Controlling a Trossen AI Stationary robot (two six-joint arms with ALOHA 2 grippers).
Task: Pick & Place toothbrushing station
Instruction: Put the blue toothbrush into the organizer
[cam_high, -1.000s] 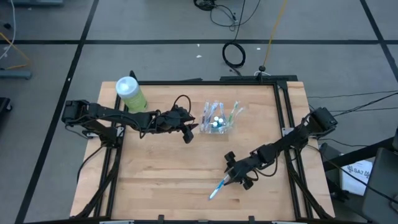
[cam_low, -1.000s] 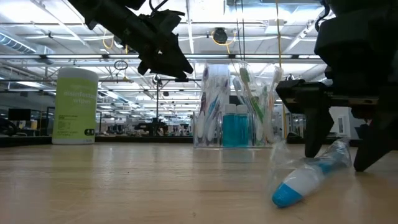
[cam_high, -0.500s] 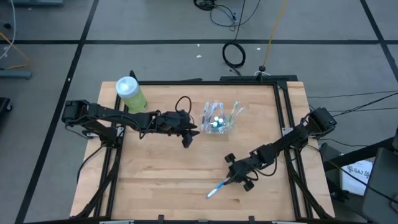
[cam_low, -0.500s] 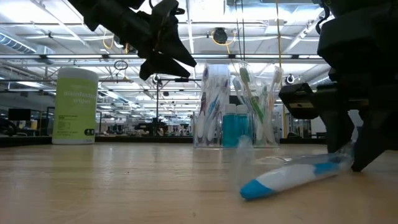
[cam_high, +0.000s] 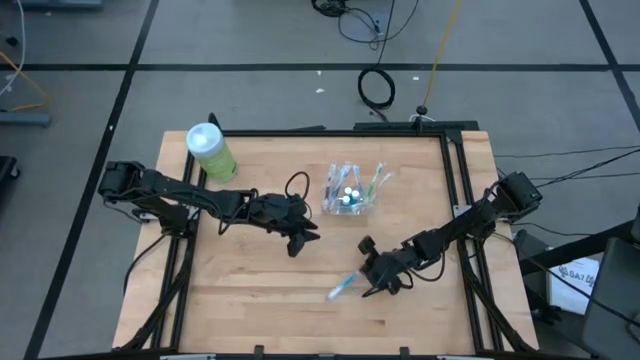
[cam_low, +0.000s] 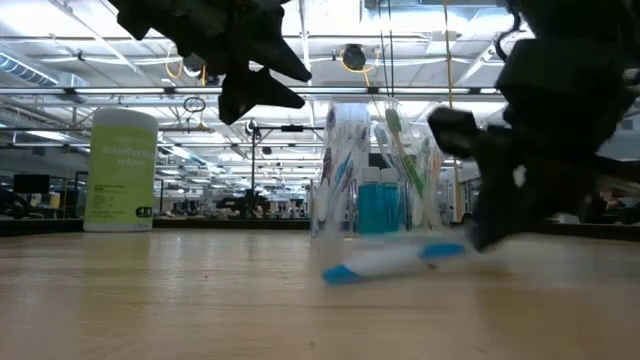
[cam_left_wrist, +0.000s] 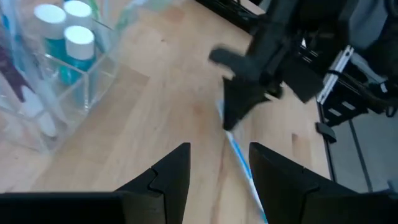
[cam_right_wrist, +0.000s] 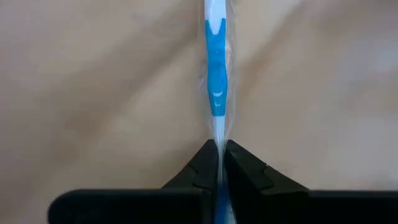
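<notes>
A blue-and-white toothbrush in clear wrap (cam_high: 342, 288) sticks out of my right gripper (cam_high: 372, 283), which is shut on it low over the table's near middle. My left gripper (cam_high: 297, 240) is open and empty above the table, left of and nearer than the clear plastic cup (cam_high: 350, 196). The cup stands on the table's far middle and holds several toothbrushes and teal white-capped tubes (cam_left_wrist: 71, 43). The left wrist view looks past the open fingers (cam_left_wrist: 219, 168) at the toothbrush (cam_left_wrist: 239, 155) and at my right gripper. My right gripper pinches the toothbrush's neck between its two fingers. The fingers come low from the table's right side and lie along the brush. The brush points ahead of them toward the table's left, nearly level (cam_low: 390, 262); whether its free end touches the table I cannot tell.
A large green canister with a white lid (cam_high: 210, 150) stands at the table's far left corner. Black frame rails (cam_high: 462, 190) run along the table's sides. Bare wood (cam_high: 260, 300) lies at the near left.
My left gripper has moved toward the table's near edge, away from the cup. My right gripper, now shut on the toothbrush, has shifted a little toward the far left and turned; the brush has swung from pointing near-left to pointing nearly straight left.
</notes>
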